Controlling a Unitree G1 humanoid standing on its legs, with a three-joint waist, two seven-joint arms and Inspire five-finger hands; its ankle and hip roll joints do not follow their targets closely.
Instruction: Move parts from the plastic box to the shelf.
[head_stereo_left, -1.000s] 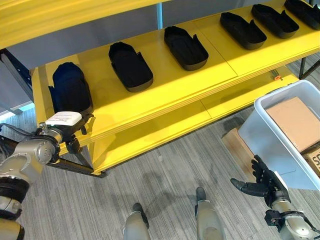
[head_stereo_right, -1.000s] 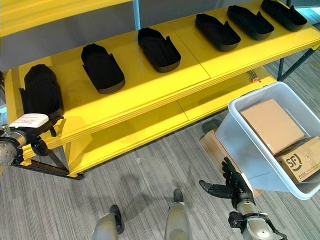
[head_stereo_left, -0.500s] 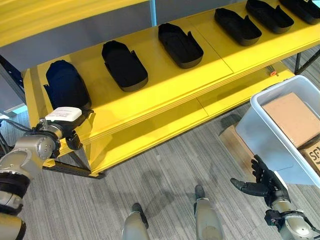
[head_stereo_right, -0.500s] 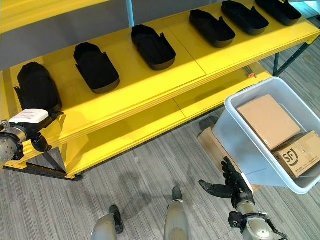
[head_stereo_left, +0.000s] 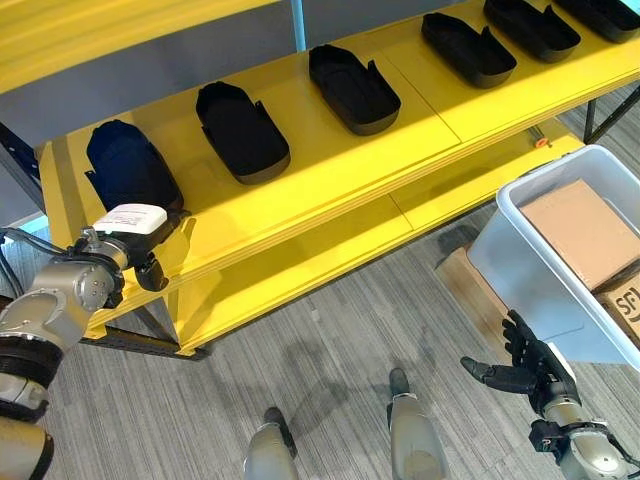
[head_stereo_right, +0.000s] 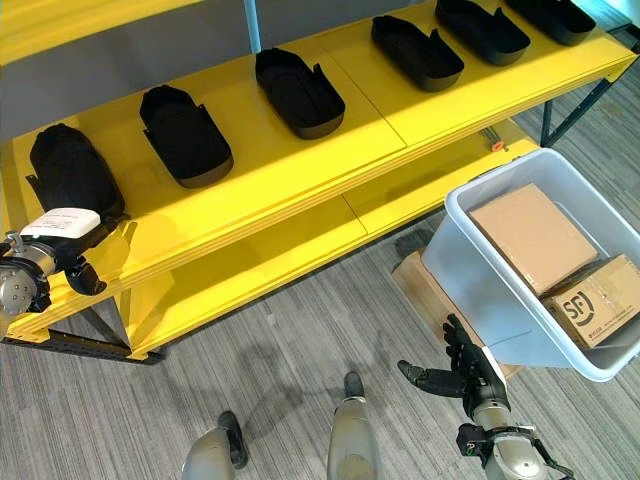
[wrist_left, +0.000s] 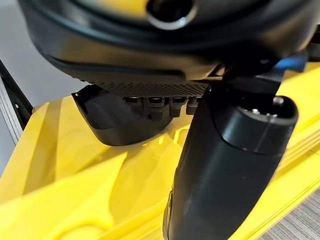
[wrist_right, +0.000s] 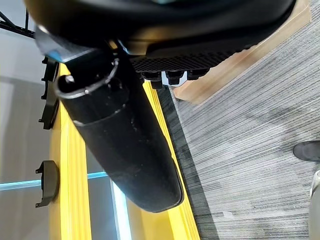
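Several black moulded parts lie in a row on the yellow shelf (head_stereo_left: 330, 170). The leftmost part (head_stereo_left: 125, 165) rests near the shelf's left end. My left hand (head_stereo_left: 128, 222) is at the shelf's front edge, right before that part, open, with its white-covered back on top. In the left wrist view the part (wrist_left: 120, 117) lies on the shelf just past my straight fingers, beside the thumb (wrist_left: 225, 165). The grey plastic box (head_stereo_left: 520, 270) stands at the right and holds cardboard boxes (head_stereo_left: 580, 225). My right hand (head_stereo_left: 525, 370) hangs open and empty low over the floor, below the box.
More black parts (head_stereo_left: 242, 130) (head_stereo_left: 352, 88) (head_stereo_left: 467, 48) take up the shelf to the right. A lower yellow shelf (head_stereo_left: 300, 260) carries a small orange item (head_stereo_left: 541, 143). A wooden board (head_stereo_left: 470, 290) lies under the box. Grey carpet lies between shelf and box.
The whole picture has shifted up and to the left, so the camera moved. My left hand stays at the front of the leftmost part. The right hand holds the same pose.
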